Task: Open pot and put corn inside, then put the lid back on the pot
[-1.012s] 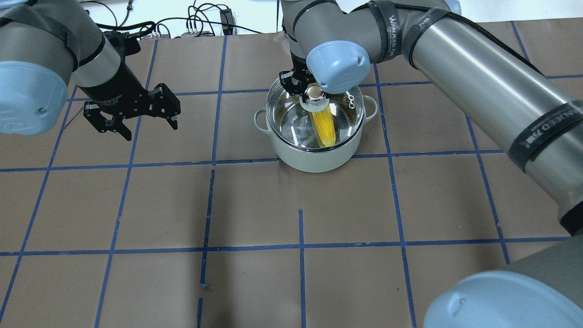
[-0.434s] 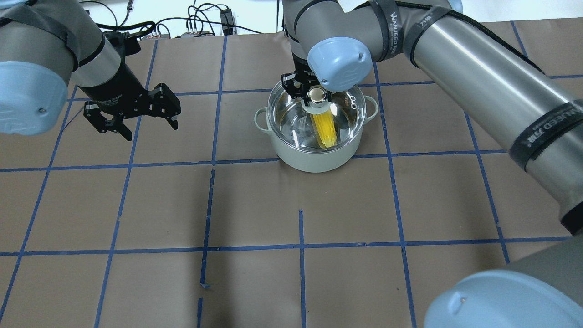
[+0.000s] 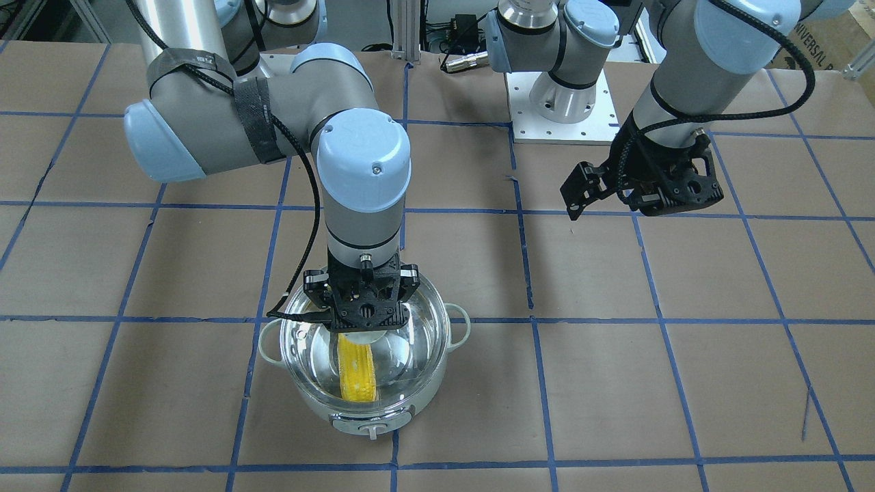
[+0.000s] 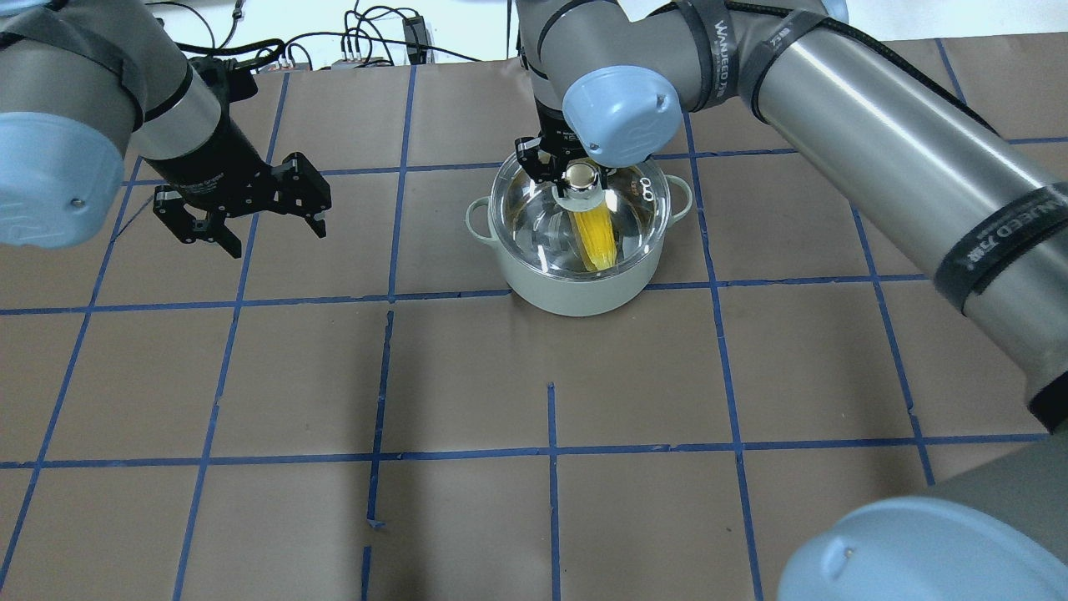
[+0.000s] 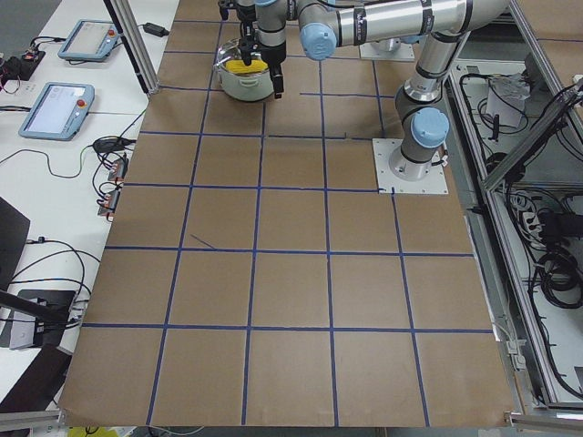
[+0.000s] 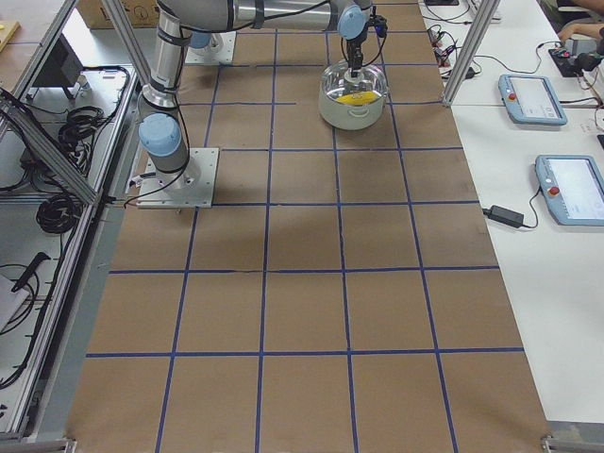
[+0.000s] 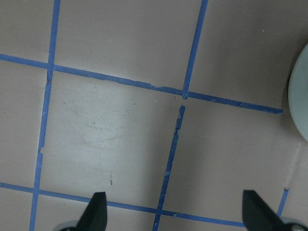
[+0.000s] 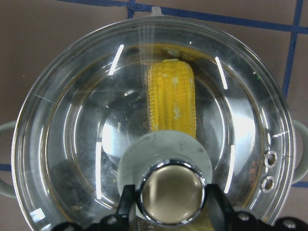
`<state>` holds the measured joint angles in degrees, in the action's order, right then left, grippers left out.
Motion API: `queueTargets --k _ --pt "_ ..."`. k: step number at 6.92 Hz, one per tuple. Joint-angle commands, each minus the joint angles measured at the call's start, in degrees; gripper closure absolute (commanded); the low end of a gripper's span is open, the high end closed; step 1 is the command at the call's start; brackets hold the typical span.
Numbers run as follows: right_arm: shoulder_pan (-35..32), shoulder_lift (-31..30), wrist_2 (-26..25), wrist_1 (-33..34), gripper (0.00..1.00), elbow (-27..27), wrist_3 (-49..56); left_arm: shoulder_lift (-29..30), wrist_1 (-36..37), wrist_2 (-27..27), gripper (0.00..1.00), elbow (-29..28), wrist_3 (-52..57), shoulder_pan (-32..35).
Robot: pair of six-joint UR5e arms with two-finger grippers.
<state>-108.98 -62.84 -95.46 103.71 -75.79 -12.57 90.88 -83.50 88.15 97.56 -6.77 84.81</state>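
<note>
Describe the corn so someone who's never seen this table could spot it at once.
On the brown, blue-taped table stands one pale-green pot, beneath the right gripper. Look through its clear glass lid: the corn lies inside, the only yellow thing on the table.

The table [image 4: 534,376] is covered in brown paper and divided into squares by a grid of blue tape [image 4: 551,452]. The pot [image 4: 576,294] stands directly on the paper in the upper centre of the overhead view, over a tape line. A white base plate [image 3: 526,130] lies flat at the top centre of the front-facing view.
</note>
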Motion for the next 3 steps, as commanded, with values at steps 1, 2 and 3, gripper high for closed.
queueTargets --k 1,2,3 --pt "0.4 0.4 0.1 0.2 0.41 0.8 0.1 0.0 0.0 0.0 0.00 0.0 0.0 0.0" --pt "1.4 0.8 0.6 0.4 0.40 2.5 0.6 0.0 0.0 0.0 0.00 0.0 0.0 0.0" --pt "2.2 1.2 0.7 0.1 0.37 5.6 0.8 0.0 0.0 0.1 0.00 0.0 0.1 0.0"
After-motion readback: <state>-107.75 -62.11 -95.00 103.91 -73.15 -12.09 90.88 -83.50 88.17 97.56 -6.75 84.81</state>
